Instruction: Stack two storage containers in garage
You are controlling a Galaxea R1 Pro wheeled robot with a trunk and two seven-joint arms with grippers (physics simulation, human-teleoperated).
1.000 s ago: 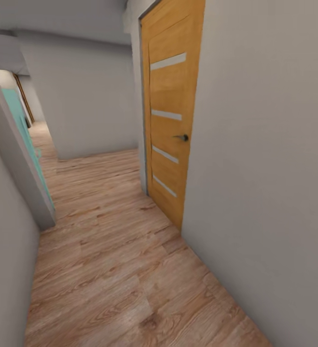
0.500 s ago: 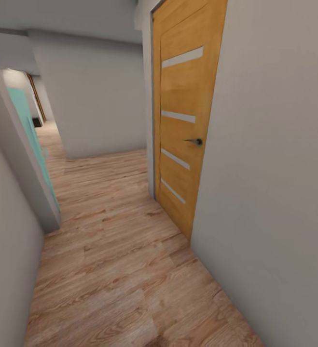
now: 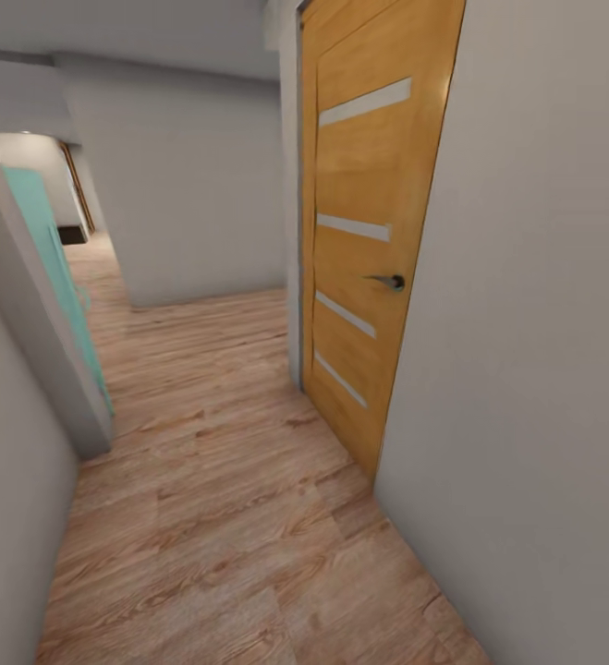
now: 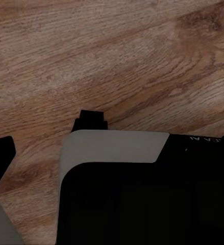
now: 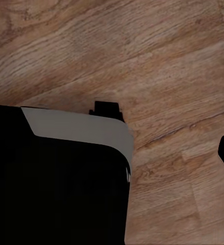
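I am in a hallway on wood-plank flooring [image 3: 221, 517] — orange door [image 3: 369, 231] at two o'clock, teal door [image 3: 50, 268] at ten — with no container in sight, so its direction, axis and nearer arm are unknowable, as is my jaws' opening.

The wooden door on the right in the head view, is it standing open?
No, the orange-brown wooden door sits shut in its frame, its dark handle toward the near edge.

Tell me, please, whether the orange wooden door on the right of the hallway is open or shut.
Shut: the orange wooden door lies flush in its frame along the right wall, with no gap at its edges.
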